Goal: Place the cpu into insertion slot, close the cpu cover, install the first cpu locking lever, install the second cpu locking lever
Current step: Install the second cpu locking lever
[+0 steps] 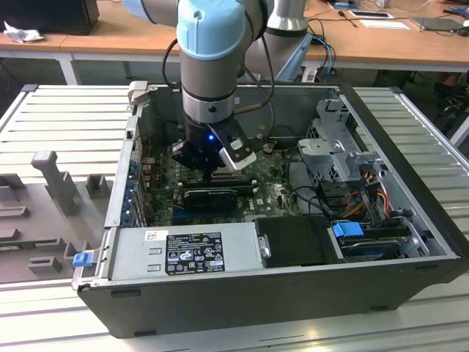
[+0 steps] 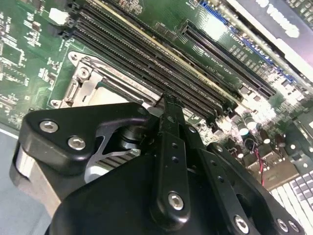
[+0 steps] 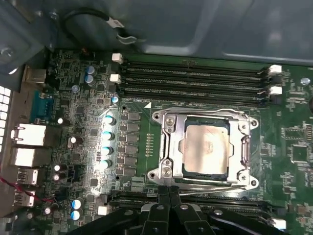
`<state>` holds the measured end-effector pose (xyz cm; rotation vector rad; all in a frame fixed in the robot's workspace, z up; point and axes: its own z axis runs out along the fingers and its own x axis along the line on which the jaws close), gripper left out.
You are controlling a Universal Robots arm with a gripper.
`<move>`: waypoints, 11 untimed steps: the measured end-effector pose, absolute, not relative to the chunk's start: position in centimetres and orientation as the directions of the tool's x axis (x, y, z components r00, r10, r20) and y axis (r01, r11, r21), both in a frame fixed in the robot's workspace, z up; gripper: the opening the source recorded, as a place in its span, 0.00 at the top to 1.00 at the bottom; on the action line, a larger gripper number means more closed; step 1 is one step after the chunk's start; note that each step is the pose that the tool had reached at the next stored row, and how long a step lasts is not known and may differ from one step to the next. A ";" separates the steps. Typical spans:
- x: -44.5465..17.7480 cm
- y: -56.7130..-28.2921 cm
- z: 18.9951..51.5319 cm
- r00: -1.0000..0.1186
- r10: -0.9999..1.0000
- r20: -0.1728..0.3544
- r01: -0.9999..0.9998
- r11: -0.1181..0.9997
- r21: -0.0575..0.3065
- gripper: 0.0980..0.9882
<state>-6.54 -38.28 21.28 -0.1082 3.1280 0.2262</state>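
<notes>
1. In the exterior view the gripper [image 1: 212, 165] hangs low inside the open case [image 1: 410, 213], over the green board [image 1: 271, 194]. The case walls ring it, with the power supply [image 1: 183, 253] on the near side and the drive cage [image 1: 341, 150] toward the exterior view's right.
2. In the first wrist view the cpu [image 3: 205, 147] lies flat in the slot [image 3: 205, 172], the cover [image 3: 168, 142] shut down over its edges. A thin lever [image 3: 215, 185] runs along the socket's edge nearest the fingers [image 3: 163, 203].
3. The fingers are pressed together, with nothing between them, tips just beside that edge.
4. Memory slots [image 3: 195, 73] flank the socket on two sides, leaving little room.
5. In the second wrist view the fingertips [image 2: 171, 105] sit against the socket frame [image 2: 85, 81] beside memory slots [image 2: 146, 58].
</notes>
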 end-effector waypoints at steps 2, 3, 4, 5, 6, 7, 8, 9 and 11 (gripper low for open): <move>-6.6 -38.4 21.1 -0.998 -0.069 -0.009 -0.070 0.986 0.153 0.99; -6.7 -38.6 21.0 -0.997 -0.070 -0.010 -0.071 0.984 0.162 0.99; -7.1 -38.9 20.9 -0.997 -0.070 -0.011 -0.071 0.982 0.175 0.99; -7.3 -39.0 20.9 -0.997 -0.070 -0.012 -0.071 0.980 0.184 0.99; -7.4 -39.1 20.8 -0.997 -0.070 -0.013 -0.071 0.978 0.194 0.99; -7.4 -39.2 20.7 -0.997 -0.070 -0.014 -0.071 0.976 0.204 0.99; -7.4 -39.2 20.6 -0.997 -0.070 -0.014 -0.071 0.974 0.214 0.99; -7.4 -39.2 20.5 -0.997 -0.070 -0.015 -0.071 0.973 0.219 0.99; -7.4 -39.3 20.4 -0.997 -0.070 -0.016 -0.071 0.971 0.230 0.99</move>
